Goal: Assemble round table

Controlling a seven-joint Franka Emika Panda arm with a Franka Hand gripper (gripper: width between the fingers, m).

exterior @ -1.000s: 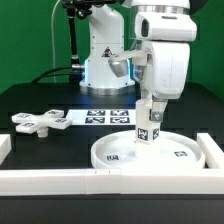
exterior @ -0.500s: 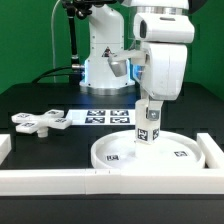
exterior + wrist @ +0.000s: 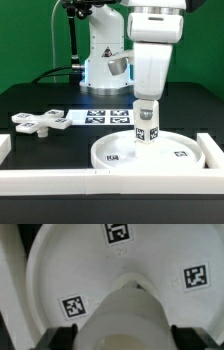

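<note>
1. Over the middle of the round tabletop disc, the gripper is clamped on the cylinder leg. It holds the leg upright with its lower end at the disc's centre. In the wrist view the fingers sit on either side of the cylinder leg, and its far end meets the round tabletop disc between three tags. Whether the leg is seated in its socket or only resting on it cannot be told.

2. Cross-threading or jamming looks like the main risk. If the leg is slightly tilted or off-centre when it is pressed or turned, it may bind instead of seating.

3. The disc could spin or slide. It lies loose on the black table against the white border wall. Torque from the leg may drag it round rather than tightening the joint, especially if the wall gives little bracing.

4. The leg could slip in the grip. Smooth white plastic between narrow pads may rotate inside the fingers, so the wrist turns and the leg does not.

5. Letting go too soon could go badly. If the leg is not engaged, it will probably topple onto the disc and roll toward the rim.

6. The other parts look safe. The cross-shaped base lies well apart at the exterior view's left, beside the marker board, so a collision there seems unlikely.
</note>
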